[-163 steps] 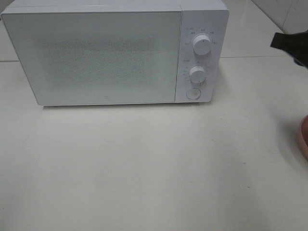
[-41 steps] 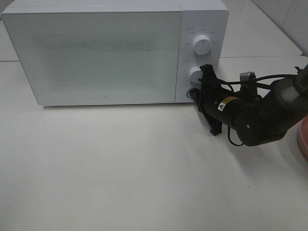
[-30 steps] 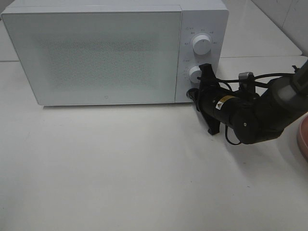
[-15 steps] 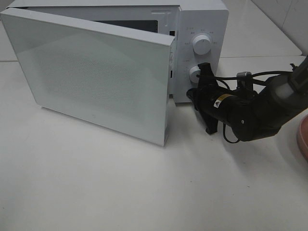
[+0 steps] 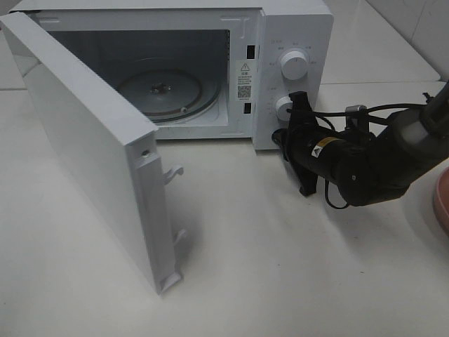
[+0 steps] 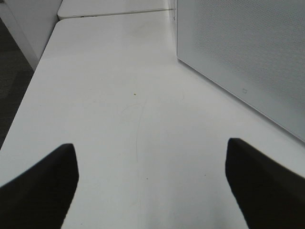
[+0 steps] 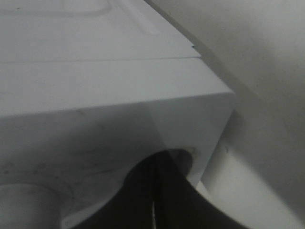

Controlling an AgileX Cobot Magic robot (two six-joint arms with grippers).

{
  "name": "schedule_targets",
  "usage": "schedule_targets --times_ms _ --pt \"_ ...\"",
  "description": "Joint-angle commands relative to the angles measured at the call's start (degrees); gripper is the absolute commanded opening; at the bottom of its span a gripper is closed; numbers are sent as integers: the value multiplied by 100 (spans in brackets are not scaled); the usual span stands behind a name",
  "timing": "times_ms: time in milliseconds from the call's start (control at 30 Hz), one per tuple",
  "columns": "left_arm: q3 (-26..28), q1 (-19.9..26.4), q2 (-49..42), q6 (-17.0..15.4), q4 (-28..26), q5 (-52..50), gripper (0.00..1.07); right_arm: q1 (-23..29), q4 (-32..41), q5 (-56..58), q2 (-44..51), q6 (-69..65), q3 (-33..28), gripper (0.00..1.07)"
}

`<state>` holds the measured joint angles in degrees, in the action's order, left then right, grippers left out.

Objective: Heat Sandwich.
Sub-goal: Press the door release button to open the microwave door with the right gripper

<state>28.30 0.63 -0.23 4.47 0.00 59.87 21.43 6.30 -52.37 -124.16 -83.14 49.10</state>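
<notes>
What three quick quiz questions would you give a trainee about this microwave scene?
1. True or false: the hinged white door of the white box-shaped microwave oven stands open.
2. What sits inside the cavity? A) a sandwich B) only the round glass turntable C) a pink plate
3. Which gripper has its tip at the microwave's control panel?
Key: 1 true; 2 B; 3 the right gripper, shut.

Microwave: white boxy microwave oven [image 5: 295,28], back of my white tabletop [image 5: 280,281].
Door: white panel door [image 5: 84,161] stands wide open, hinged left.
Inside: round glass turntable [image 5: 165,91], lying flat.
Right edge: round pink plate [image 5: 442,200], only its rim showing.
</notes>
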Motion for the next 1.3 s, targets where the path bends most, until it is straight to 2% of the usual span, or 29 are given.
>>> schedule_targets --times_ms 33,667,933,1300 --pt "-11 0 -132 -6 0 -57 78 -143 498 -1049 63 0 418 0" --pt "-11 0 -132 -6 0 -57 78 -143 498 -1026 63 80 413 0" --pt "-11 0 -132 -6 0 -57 78 -143 115 -1026 80 97 407 0" --pt "-11 0 -132 -6 0 -57 78 -126 6 -1049 327 11 -252 0"
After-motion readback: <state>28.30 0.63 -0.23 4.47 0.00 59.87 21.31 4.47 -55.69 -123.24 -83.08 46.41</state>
